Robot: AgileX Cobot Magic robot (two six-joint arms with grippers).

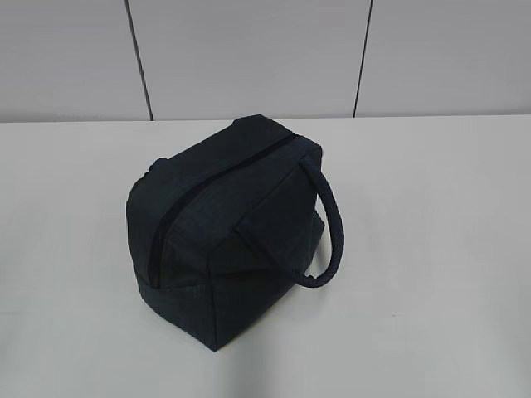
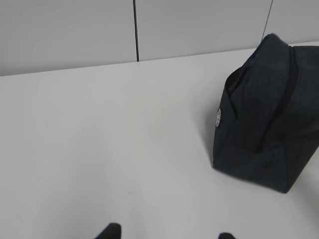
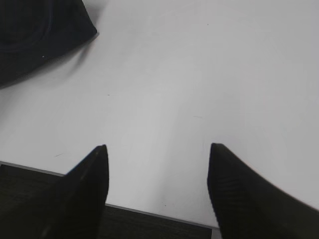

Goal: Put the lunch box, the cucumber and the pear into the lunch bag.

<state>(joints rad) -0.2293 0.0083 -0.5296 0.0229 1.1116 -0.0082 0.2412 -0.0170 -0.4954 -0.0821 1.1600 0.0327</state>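
Pale grey wall panels point(image 1: 249, 58) with dark vertical seams are seen behind a plain white tabletop point(image 1: 431, 249). On the tabletop, near the middle of the exterior view, the lunch bag point(image 1: 224, 240) is stood, a boxy dark navy fabric bag whose dark zip line point(image 1: 207, 186) is run across its top and appears closed, with a rounded loop handle point(image 1: 328, 224) drooped over its right side. No arm is caught in the exterior view. In the left wrist view the bag point(image 2: 264, 114) is placed to the upper right, well apart from the left end effector point(image 2: 167, 233), of which only two dark fingertips point(image 2: 109, 231) are shown at the bottom edge; they are held spread, with bare tabletop between them. In the right wrist view only a dark corner of the bag point(image 3: 40, 35) is seen at the upper left, well apart from the right end effector point(image 3: 157, 149), whose two dark fingers point(image 3: 87, 184) are likewise held spread over bare tabletop close to its near edge, with nothing pinched between them. A small pale round patch point(image 2: 218, 117) is made out on the bag's end face in the left wrist view, too blurred to be read.
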